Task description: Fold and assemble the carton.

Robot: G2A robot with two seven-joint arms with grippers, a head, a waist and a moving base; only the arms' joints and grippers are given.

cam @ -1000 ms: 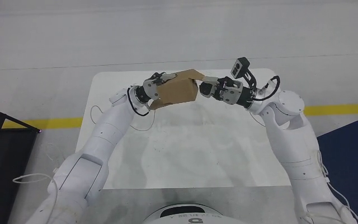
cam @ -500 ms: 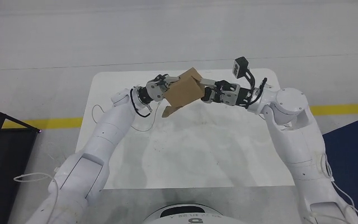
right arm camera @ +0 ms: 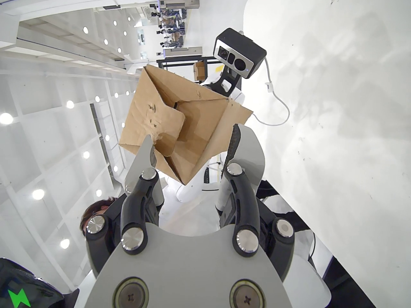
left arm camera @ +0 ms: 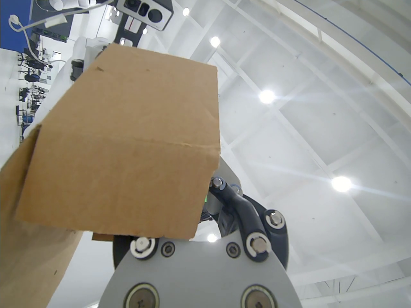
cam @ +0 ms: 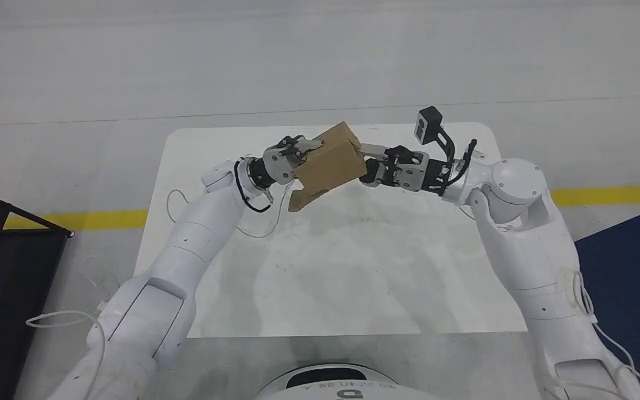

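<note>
Left gripper (cam: 293, 158) is clamped on the near-left end of the carton (cam: 330, 163). From my left wrist view a brown panel covers the fingertips, so I go by the top view for that grip. Right gripper (cam: 372, 170) has its fingers (right arm camera: 146, 152) spread apart, straddling the bottom corner of the carton's other end. One tip touches a rounded flap (right arm camera: 160, 120); the other sits just beside the edge of a side panel. I can't tell if either one is pressing.

Carton is up in the air between the two grippers, over the far half of the table (cam: 330, 290), not touching it. It's tilted, with the end toward the right gripper farther from me. One loose flap (cam: 299, 199) hangs off its near-left corner. On the end facing the right gripper the flaps are partly folded in, overlapping, with a gap between them. The outer panels look plain brown with a crease line across.

White table top is scuffed and smudged. Thin cable (cam: 166, 203) loops off the table's left edge beside the left arm. Small black camera (cam: 430, 122) stands on a bracket over the right wrist. Yellow floor line (cam: 100, 218) runs past both sides of the table.
</note>
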